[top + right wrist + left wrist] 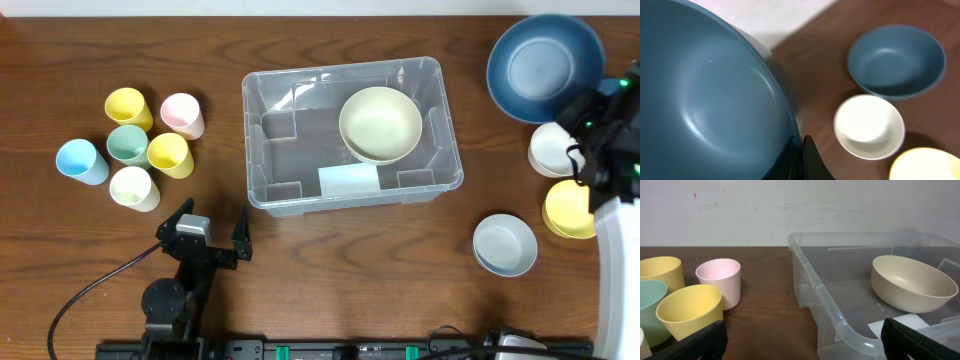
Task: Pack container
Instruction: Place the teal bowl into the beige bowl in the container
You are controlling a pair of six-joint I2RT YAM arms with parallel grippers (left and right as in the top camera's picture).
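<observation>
The container (258,130) is a large clear bin at the table's middle, with a pale label (349,180) on its base. A cream bowl (380,123) sits inside it, right of centre. In the left wrist view the container's near corner (840,325) and the cream bowl (912,282) show. My right gripper (588,100) is shut on the rim of a dark blue bowl (545,65) and holds it above the table's far right corner. The bowl fills the left half of the right wrist view (710,100), with the gripper (800,145) pinching its rim. My left gripper (210,232) is open and empty, in front of the container's left end (805,347).
Several cups stand at the left: yellow (128,106), pink (183,114), green (127,143), yellow (169,154), blue (80,160), cream (133,186). At the right lie a white bowl (553,148), a yellow bowl (568,208) and a grey-blue bowl (504,243).
</observation>
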